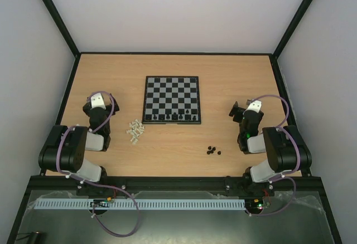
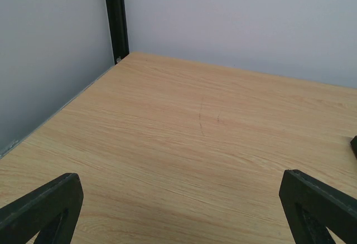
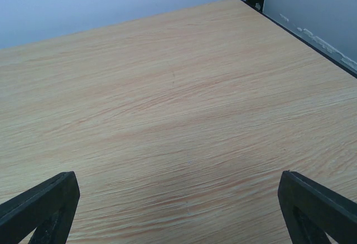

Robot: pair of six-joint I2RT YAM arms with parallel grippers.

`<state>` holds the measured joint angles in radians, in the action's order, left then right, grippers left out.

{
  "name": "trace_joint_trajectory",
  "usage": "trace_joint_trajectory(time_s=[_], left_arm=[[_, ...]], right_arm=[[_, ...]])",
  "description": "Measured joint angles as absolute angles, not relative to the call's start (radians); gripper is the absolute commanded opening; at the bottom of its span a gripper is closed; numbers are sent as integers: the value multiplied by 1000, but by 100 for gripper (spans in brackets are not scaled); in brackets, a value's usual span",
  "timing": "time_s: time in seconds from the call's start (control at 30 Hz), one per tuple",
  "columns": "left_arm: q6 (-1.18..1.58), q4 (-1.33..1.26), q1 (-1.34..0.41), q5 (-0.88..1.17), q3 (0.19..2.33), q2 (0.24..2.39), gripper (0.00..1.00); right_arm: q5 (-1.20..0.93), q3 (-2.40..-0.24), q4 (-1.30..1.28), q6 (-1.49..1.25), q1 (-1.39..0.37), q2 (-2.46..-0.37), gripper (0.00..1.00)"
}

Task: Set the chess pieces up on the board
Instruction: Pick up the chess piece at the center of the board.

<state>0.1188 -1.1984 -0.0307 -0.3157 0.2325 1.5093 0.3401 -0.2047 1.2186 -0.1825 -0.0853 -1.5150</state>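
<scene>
The board [image 1: 172, 99] of black and silvery-grey checks lies mid-table, with several black pieces [image 1: 177, 116] standing along its near two rows. A heap of cream-white pieces [image 1: 134, 131] lies off its near-left corner. A few loose black pieces [image 1: 212, 150] lie on the table near its right front. My left gripper [image 1: 91, 106] is open and empty left of the board; its wrist view [image 2: 181, 210] shows only bare wood and a sliver of the board's edge [image 2: 353, 145]. My right gripper [image 1: 237, 112] is open and empty right of the board, over bare wood [image 3: 178, 210].
Grey walls and black frame posts [image 2: 115, 18] enclose the wooden table [image 1: 234, 71]. A black rail [image 1: 178, 181] runs along the near edge by the arm bases.
</scene>
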Motion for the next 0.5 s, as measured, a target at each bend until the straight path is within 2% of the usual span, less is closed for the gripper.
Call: trace_joint_trajectory(time_s=[0.37,0.5], left_arm=[[88,-1179,-36,-261,243,1508,100],[84,-1012,-46,-265,334,1452,99]], right_arm=[[340,-205,1219,-183,-85,-1515,99],[329,-239,1126,-178,-85,-1487,99]])
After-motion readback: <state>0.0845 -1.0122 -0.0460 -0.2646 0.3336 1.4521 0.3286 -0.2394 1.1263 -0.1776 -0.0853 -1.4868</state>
